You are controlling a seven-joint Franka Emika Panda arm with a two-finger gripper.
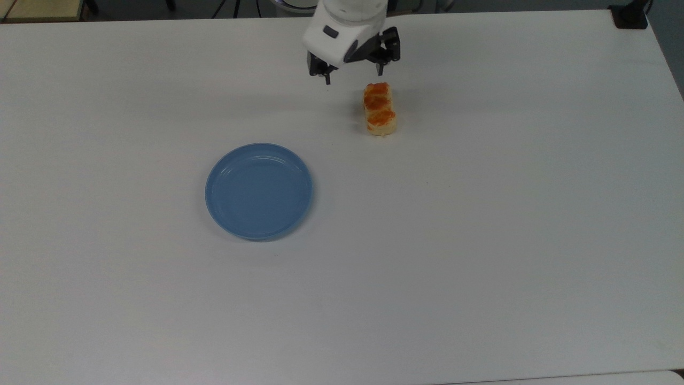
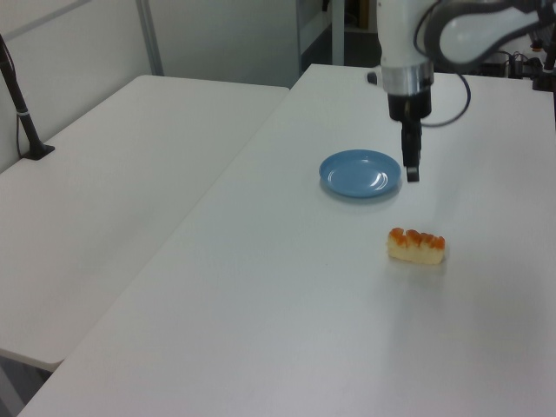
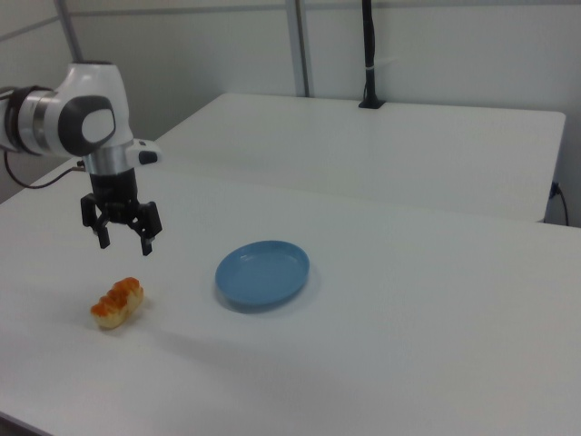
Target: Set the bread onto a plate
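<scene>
White desk (image 1: 481, 240) carries the bread (image 1: 379, 108), lying well apart from the empty plate (image 1: 259, 191). Pincer (image 1: 353, 74) hangs spread and empty above the bread's far end; advisable approach: centre over the middle bump, straddle the narrow width, then descend.

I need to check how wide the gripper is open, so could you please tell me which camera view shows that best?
The right view: the gripper faces the camera there, both fingers spread with a clear gap, above the bread. The top view shows the gripper from above, fingers apart but foreshortened. The left view sees the gripper edge-on, its fingers overlapping.
</scene>
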